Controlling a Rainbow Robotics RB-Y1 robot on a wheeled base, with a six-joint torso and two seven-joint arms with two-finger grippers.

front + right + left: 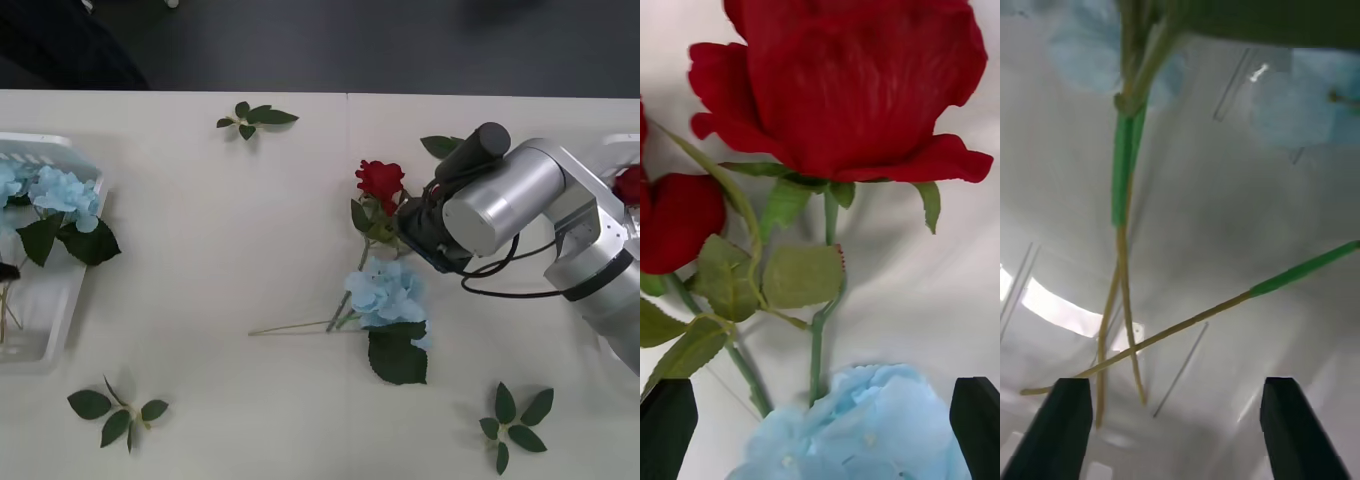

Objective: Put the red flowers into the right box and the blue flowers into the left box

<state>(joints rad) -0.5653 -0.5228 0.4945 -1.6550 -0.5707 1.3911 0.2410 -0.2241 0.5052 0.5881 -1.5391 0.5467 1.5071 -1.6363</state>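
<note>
Right gripper [820,427] is down over the middle of the table [200,200], fingers [667,424] apart and empty; just past the tips sit a blue hydrangea head [865,427] and the green stems of two red roses [850,82].

Front view: a rose [380,180] lies just right of table centre, the right arm's wrist touching or nearly touching it at 3 o'clock; a blue flower [388,293] lies at 6 o'clock from that rose, its thin stem running toward 9 o'clock, a big dark leaf [398,357] below it.

Left box [60,300] sits at the table's 9 o'clock edge; blue flowers [62,190] lie in its far end with dark leaves hanging over the rim.

Left gripper [1176,427] hangs inside the left box, fingers [1064,427] spread, holding nothing; yellow-green stems [1124,225] cross the white floor ahead of them.

Right box [620,150] is at the 3 o'clock edge, mostly behind the arm; a red bloom [628,185] shows in it.

Loose leaf sprigs: 12 o'clock [255,118], 7 o'clock [115,412], 5 o'clock [515,420].
</note>
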